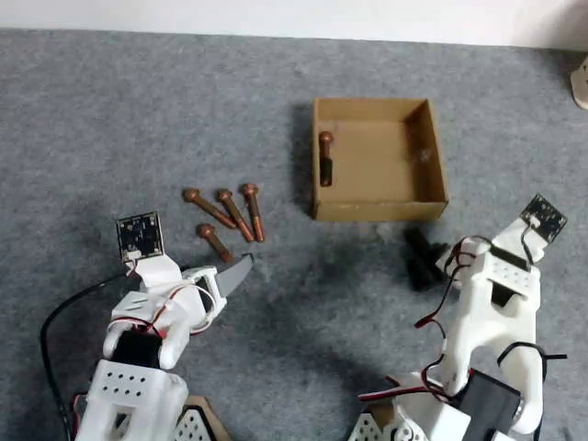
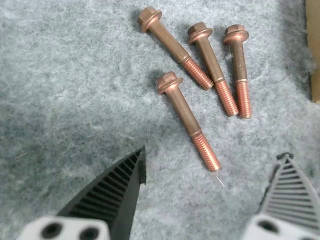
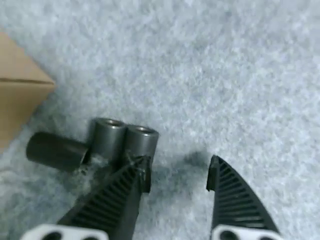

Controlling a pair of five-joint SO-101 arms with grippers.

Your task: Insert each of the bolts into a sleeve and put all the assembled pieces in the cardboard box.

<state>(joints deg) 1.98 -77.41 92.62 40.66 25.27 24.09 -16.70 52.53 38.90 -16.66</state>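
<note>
The nearest copper-coloured flanged metal bolt point(image 2: 187, 120) lies on the grey felt point(image 2: 75, 75) just ahead of the wide-open left gripper point(image 2: 214, 153), its threaded tip pointing back between the jaws (three more bolts point(image 2: 215, 65) lie beyond).

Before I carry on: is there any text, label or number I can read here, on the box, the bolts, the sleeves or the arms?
None can be read.
cardboard box: plain walls, no print to be seen.
bolts and sleeves: no markings can be made out.
circuit board on an arm's wrist: tiny pale specks, too small to read.
</note>
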